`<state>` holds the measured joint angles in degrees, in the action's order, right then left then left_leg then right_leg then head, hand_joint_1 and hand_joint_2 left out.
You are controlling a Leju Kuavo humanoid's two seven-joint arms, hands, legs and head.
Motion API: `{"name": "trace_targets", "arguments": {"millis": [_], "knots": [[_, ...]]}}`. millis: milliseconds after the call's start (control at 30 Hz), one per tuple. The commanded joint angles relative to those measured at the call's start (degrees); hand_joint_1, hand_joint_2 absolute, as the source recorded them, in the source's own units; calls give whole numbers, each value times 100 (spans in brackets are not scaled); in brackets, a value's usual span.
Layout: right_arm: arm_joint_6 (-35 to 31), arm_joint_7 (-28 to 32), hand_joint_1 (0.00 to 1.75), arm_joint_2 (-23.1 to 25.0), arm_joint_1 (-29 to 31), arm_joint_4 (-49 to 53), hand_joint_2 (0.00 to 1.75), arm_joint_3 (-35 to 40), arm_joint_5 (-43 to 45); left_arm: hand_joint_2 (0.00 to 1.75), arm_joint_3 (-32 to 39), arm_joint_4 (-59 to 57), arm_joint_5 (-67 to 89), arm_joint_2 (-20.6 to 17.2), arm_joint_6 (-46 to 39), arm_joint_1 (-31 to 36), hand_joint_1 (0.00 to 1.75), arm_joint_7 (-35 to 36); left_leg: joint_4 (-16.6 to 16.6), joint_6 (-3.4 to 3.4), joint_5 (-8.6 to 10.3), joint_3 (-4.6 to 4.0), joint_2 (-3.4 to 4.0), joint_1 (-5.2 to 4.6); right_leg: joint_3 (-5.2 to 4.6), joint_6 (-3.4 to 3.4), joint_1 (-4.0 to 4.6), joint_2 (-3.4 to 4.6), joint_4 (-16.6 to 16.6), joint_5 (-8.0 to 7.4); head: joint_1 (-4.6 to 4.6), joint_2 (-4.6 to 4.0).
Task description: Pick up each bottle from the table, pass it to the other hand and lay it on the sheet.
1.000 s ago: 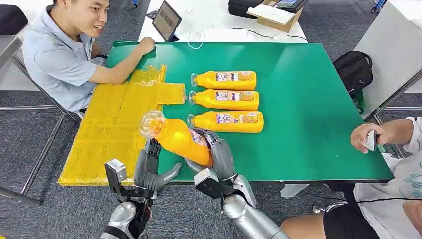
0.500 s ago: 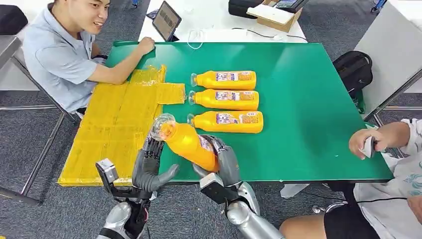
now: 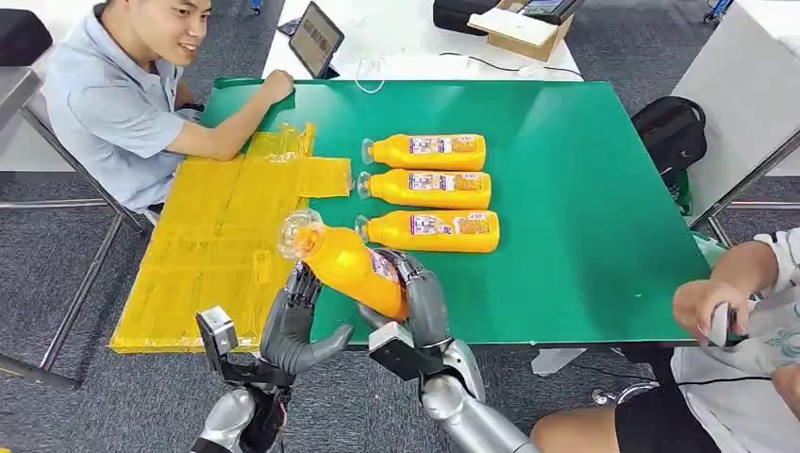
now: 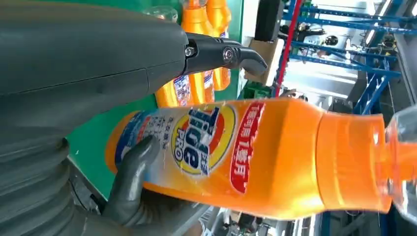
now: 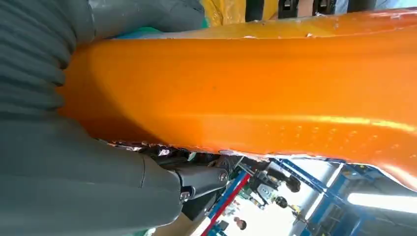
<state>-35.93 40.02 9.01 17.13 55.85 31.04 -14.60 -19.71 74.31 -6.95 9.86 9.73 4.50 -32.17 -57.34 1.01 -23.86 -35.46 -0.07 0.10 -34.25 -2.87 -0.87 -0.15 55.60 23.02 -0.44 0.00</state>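
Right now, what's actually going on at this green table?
The robot's right hand holds an orange detergent bottle above the near edge of the green table, clear cap toward the yellow sheet. The left hand is at the bottle's neck end with fingers spread; whether it touches is unclear. Three more bottles lie in a row. A seated person rests a fist on the far corner.

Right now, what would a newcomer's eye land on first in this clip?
The orange bottle held off the table at the near edge, gripped by the right hand, with the left hand spread just under its neck. Behind it, three more orange bottles lie in a neat row on the green table, beside the yellow sheet.
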Motion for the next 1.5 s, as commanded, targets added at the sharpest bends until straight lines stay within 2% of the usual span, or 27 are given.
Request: {"name": "trace_targets", "arguments": {"millis": [33,133,367,533,800,1433,1467,1500], "knots": [[-300,-2,175,237,640,-923,175,58,-233,175,-318,-227,-59,-166,134,175,0,130,3,-3,-4,12,8,0,8,7,0,8,0,2,0,0],[-407,-2,175,398,752,-1143,175,122,-593,175,-336,-432,-178,-107,95,311,0,311,1,-5,-7,19,10,1,16,10,2,10,0,4,-2,0],[-407,-2,175,619,601,-1469,175,698,-875,175,-196,-486,-718,35,-40,486,0,403,4,-5,-2,15,2,3,13,7,4,2,-4,3,-2,0],[-407,-2,175,743,493,-1502,175,797,-1324,175,-334,-676,-895,43,-91,653,0,569,4,-6,-8,28,1,4,25,10,5,0,-2,10,-2,0],[-407,-2,175,807,521,-1859,175,1406,-982,175,-246,-610,-1012,108,-374,707,0,301,1,-7,-7,25,-7,7,26,12,7,-9,-2,11,-2,0],[-407,-2,173,811,544,-1930,175,1477,-980,175,-286,-569,-967,105,-427,686,0,274,3,-6,-4,21,-7,5,20,10,5,-12,-3,10,-2,0],[-406,-2,138,817,552,-1957,175,1580,-889,175,-292,-597,-1001,105,-414,682,3,278,3,-5,-2,16,-6,4,15,9,5,-11,-3,7,-2,0],[-377,-2,0,792,542,-1891,175,1675,-722,175,-296,-614,-1076,99,-343,672,162,265,3,-7,-7,29,-9,7,29,12,7,-13,-4,13,-2,0]]}}
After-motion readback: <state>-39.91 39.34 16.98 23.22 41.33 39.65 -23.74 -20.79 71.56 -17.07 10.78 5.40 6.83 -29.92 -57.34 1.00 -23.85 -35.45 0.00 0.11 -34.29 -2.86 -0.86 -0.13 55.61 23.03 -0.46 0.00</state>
